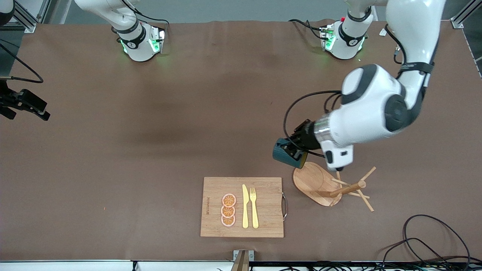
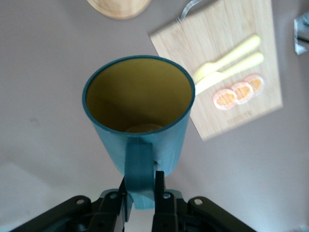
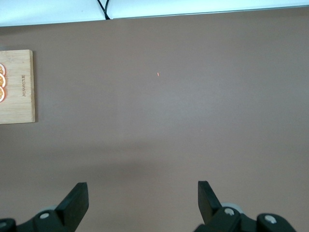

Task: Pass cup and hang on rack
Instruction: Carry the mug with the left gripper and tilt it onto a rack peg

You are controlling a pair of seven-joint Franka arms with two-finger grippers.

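Note:
The teal-green cup (image 1: pixel 287 154) with a mustard-yellow inside lies tilted in the air, over the table beside the rack's oval base (image 1: pixel 310 180). My left gripper (image 1: pixel 296 145) is shut on its handle; in the left wrist view the fingers (image 2: pixel 159 186) clamp the handle below the cup (image 2: pixel 140 111), whose mouth faces the camera. The wooden rack has a central post (image 1: pixel 346 189) with thin angled pegs; its base edge shows in the left wrist view (image 2: pixel 118 7). My right gripper (image 1: pixel 26 103) waits open and empty at the right arm's end of the table, and shows in the right wrist view (image 3: pixel 142 193).
A bamboo cutting board (image 1: pixel 214 188) with a yellow knife (image 1: pixel 245 207), a fork (image 1: pixel 254 207) and orange slices (image 1: pixel 228 210) lies beside the rack, toward the right arm's end. Black cables (image 1: pixel 425 241) lie near the front edge at the left arm's end.

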